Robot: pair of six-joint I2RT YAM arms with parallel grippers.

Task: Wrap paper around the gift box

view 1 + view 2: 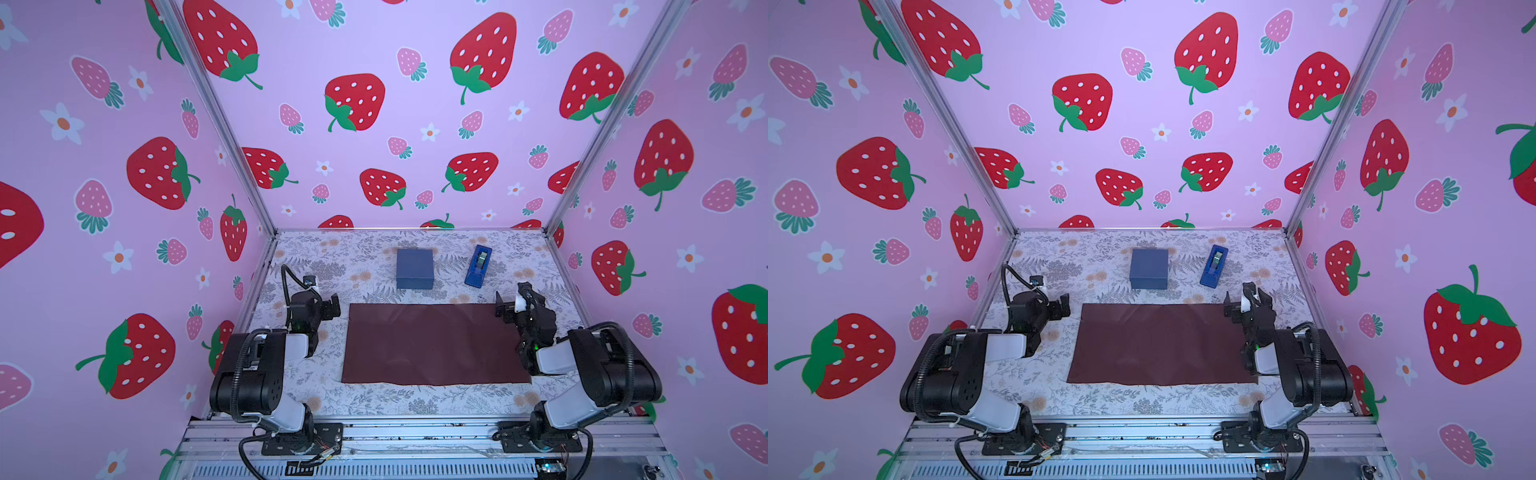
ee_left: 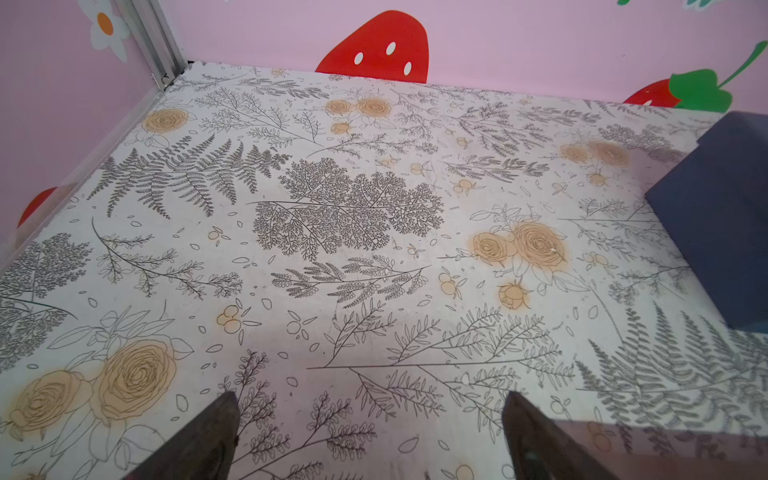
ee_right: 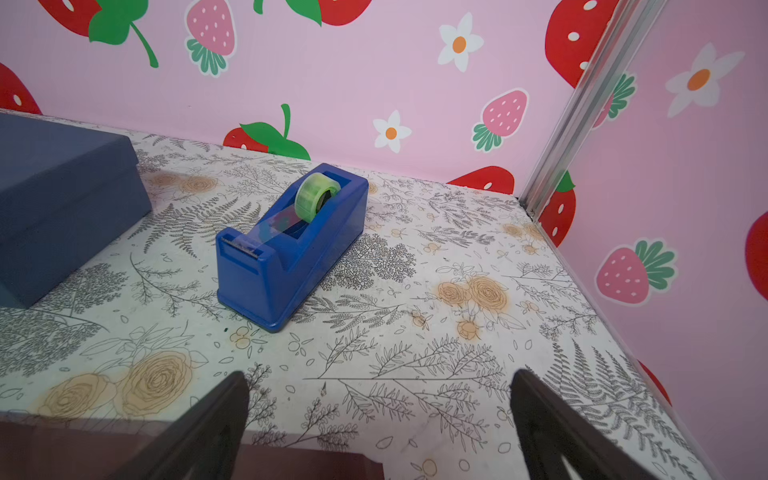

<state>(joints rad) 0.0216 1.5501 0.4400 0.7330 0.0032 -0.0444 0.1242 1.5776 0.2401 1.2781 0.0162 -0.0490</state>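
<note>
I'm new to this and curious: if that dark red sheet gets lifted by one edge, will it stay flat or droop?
The paper will probably droop: it looks thin, with faint creases and a wavy near edge. It is likely light, so a push may slide or buckle it on the table.

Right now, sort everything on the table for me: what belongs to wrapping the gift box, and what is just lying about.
For the job:
box, standing beyond the paper, not on it
paper, lying flat with nothing on it

Lying about:
tape dispenser, right of the box, untouched; not named in the job, though it may serve to seal the wrap
</note>
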